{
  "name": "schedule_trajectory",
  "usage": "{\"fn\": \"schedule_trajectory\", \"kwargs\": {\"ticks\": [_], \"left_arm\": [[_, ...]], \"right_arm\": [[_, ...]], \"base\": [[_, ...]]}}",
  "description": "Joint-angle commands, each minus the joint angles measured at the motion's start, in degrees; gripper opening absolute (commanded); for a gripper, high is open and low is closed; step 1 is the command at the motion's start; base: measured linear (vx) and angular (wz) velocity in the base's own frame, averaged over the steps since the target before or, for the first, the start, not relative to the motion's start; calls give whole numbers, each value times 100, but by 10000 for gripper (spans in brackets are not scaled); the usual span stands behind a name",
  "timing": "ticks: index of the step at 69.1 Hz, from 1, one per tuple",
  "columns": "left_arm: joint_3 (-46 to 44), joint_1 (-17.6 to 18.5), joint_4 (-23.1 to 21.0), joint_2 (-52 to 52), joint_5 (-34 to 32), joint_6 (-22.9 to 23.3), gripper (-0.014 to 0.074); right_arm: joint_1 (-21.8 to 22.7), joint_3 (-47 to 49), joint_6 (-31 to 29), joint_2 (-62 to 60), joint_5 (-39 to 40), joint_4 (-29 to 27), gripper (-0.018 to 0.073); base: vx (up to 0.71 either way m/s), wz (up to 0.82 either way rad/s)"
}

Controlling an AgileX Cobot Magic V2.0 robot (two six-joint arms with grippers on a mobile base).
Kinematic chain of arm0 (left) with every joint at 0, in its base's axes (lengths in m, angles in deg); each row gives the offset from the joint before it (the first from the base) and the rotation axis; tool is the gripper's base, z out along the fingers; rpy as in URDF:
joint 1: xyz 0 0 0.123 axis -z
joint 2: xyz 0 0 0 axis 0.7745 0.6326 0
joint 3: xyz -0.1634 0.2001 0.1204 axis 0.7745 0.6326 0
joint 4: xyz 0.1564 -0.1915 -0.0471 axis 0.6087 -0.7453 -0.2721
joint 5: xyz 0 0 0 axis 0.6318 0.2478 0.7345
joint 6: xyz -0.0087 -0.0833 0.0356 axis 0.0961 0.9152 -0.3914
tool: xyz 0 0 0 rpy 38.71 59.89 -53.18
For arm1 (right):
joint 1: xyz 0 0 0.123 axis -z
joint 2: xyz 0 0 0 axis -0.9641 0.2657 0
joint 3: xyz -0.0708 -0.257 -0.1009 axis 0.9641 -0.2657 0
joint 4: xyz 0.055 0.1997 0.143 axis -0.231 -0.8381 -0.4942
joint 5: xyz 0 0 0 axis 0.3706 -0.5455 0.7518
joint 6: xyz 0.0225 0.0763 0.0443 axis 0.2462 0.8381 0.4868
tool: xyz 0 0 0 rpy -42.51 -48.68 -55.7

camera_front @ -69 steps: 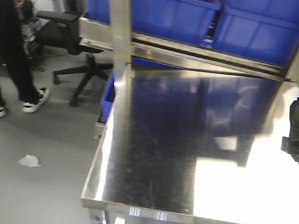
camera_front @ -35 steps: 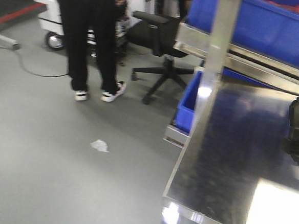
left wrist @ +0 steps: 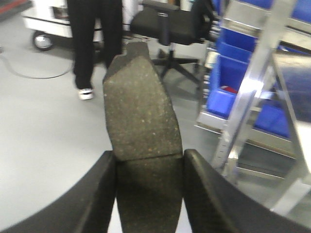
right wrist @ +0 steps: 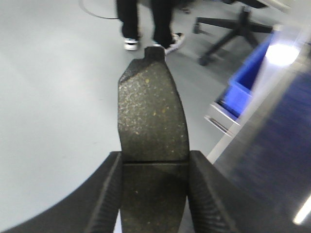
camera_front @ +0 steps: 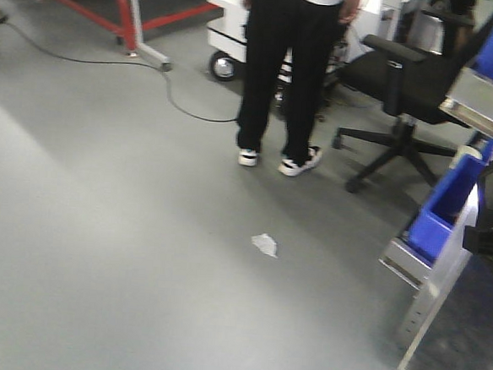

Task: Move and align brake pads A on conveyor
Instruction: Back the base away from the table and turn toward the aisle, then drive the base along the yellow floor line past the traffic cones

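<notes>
Two brake pads A point(left wrist: 141, 116) point(right wrist: 151, 111): left fingers point(left wrist: 92, 199) clamp one, right fingers point(right wrist: 103, 199) the other.

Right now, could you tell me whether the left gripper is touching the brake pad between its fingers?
Touching. The left wrist view shows the fingers of the left gripper pressed against both sides of the brake pad, no gap visible.

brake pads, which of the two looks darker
The brake pad in the right jaws: near-black with yellowish flecks. The pad in the left jaws looks paler, grey-brown.
</notes>
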Motion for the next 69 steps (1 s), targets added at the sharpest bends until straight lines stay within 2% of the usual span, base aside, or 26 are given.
{"fn": "schedule_trajectory", "kwargs": {"ticks": [1, 69], "left_arm": [[-151, -7, 65, 15, -511, 45, 177], [-151, -7, 65, 15, -511, 45, 177]], "right_arm": [[9, 175, -39, -100, 490, -1, 87], [9, 175, -39, -100, 490, -1, 87]], "base": [[2, 53], [7, 54]]}}
